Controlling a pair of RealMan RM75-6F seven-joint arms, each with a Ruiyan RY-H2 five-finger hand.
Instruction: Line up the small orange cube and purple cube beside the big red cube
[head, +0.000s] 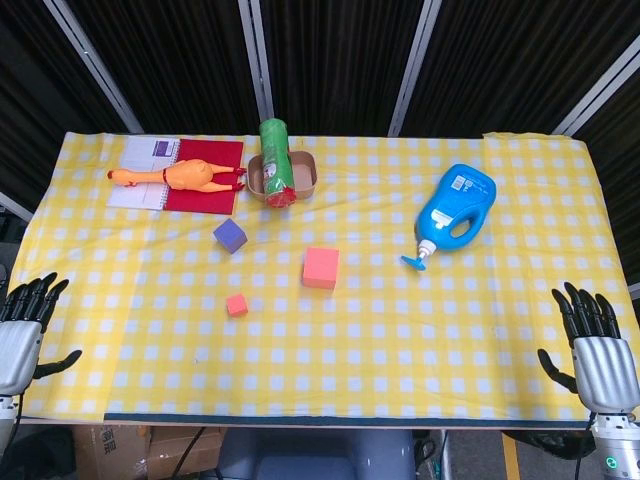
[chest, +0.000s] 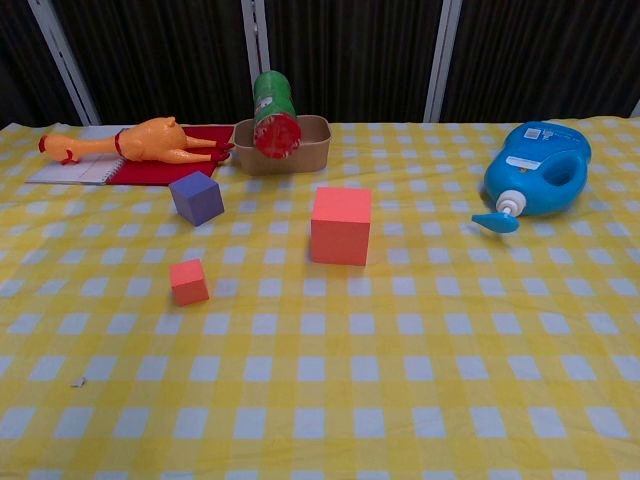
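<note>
1. Left hand (head: 22, 335) sits at the near left corner of the table, fingers spread, holding nothing. It only shows in the head view.
2. Right hand (head: 596, 355) is the same deal at the near right corner: fingers apart and empty, well apart from all the cubes.
3. Small orange cube (chest: 189, 281) is the nearest of the three, sitting alone on the yellow checked cloth (chest: 420, 380), left of centre.
4. Big red cube (chest: 340, 225) is to its right and a bit farther back, not touching it.
5. Purple cube (chest: 196, 197) is farther back again, left of the red one (so the three make a loose triangle, no line).
6. Along the far edge: a rubber chicken (chest: 150, 142) lying on a notebook (head: 175, 172), though the cover writing is too small to read.
7. Beside that, a green can (chest: 274, 118) lies tipped in a brown tray (chest: 312, 148).
8. A blue bottle (chest: 536, 174) lies on its side far right.
</note>
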